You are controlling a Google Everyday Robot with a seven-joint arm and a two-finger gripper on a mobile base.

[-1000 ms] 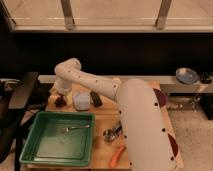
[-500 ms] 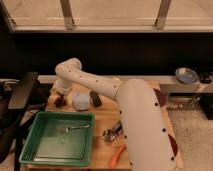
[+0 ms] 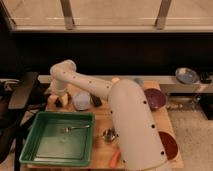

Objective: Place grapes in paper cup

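Observation:
The grapes point(image 3: 60, 103), a small dark reddish bunch, lie on the wooden table point(image 3: 102, 120) at its back left corner. My gripper point(image 3: 59, 101) hangs at a tilt over them. It is open, with its pale fingers on either side of the bunch, and it hides most of the fruit. The paper cup point(image 3: 81, 100), small and whitish, stands upright just right of the gripper and a short gap away from it. My white arm sweeps from the lower right up to the left above the table.
A green tray point(image 3: 30, 150) holding a fork point(image 3: 74, 129) fills the front left. A dark object point(image 3: 96, 101) sits right of the cup. A metal cup point(image 3: 108, 134), a carrot point(image 3: 116, 159), a purple bowl point(image 3: 155, 98) and a red bowl point(image 3: 169, 145) lie to the right.

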